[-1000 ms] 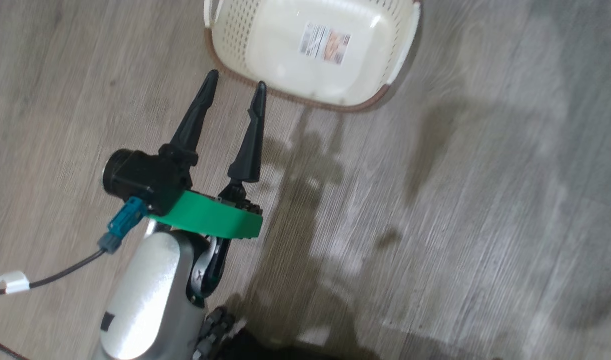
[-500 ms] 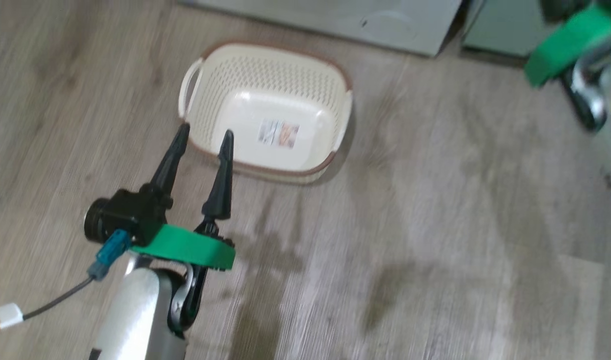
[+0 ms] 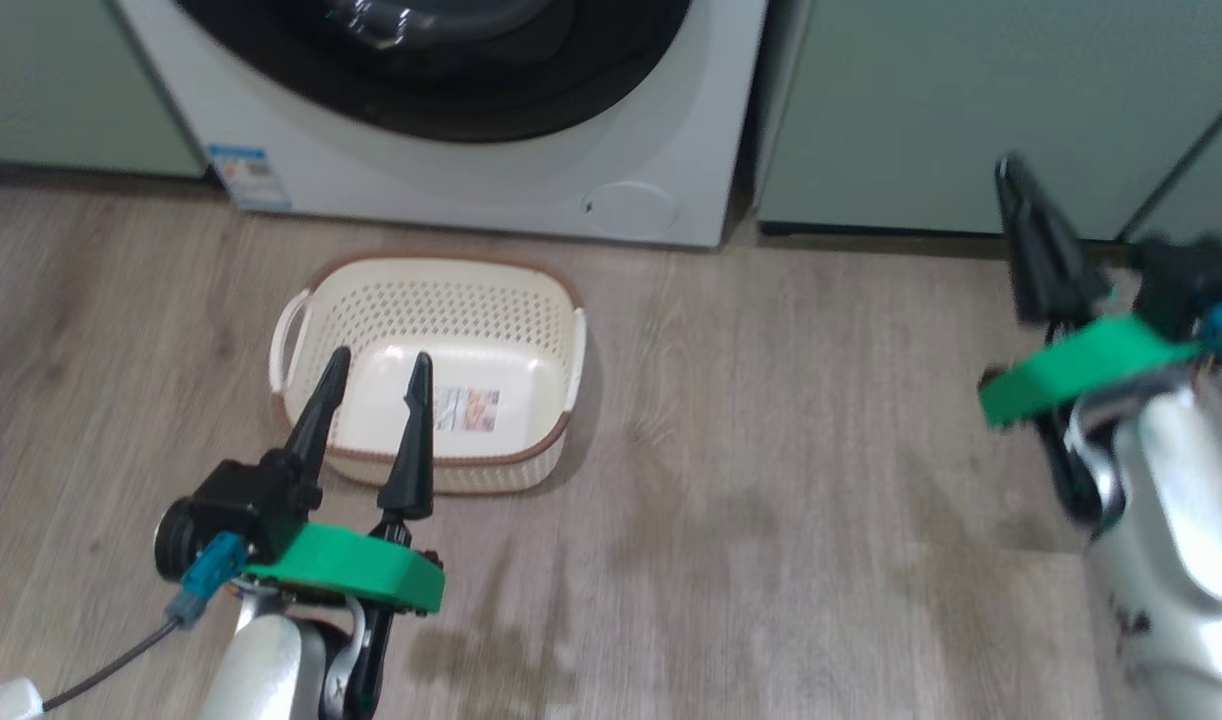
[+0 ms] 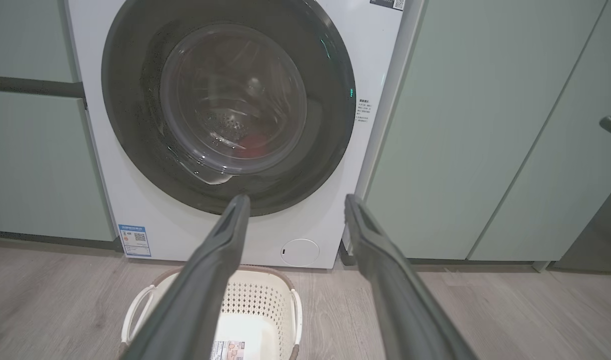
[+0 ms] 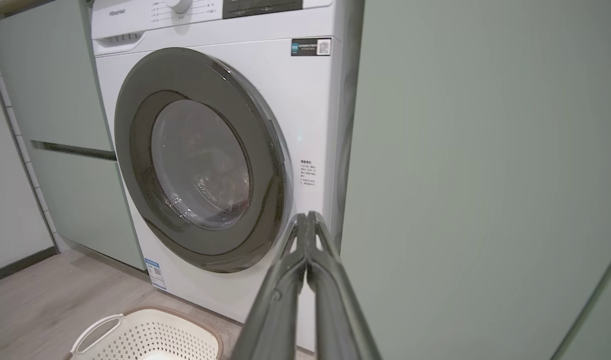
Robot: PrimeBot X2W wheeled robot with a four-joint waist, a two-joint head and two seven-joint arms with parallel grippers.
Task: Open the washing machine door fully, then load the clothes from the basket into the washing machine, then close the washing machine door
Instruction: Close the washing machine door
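The washing machine door (image 4: 229, 102) is seen shut, red clothes (image 4: 255, 144) are glimpsed behind its glass, and the basket (image 3: 441, 305) lies empty on the floor in front. The task is judged practically complete. The left gripper (image 3: 380, 356) is spread wide and the right gripper (image 5: 306, 215) pressed closed, nothing held.

One washing machine (image 4: 135, 210), one door (image 4: 229, 100), one basket (image 3: 431, 300), and perhaps one red garment (image 4: 253, 145), dim behind the glass.

Closed washing machine door (image 5: 200, 160); right hand (image 5: 305, 216) pinched together.
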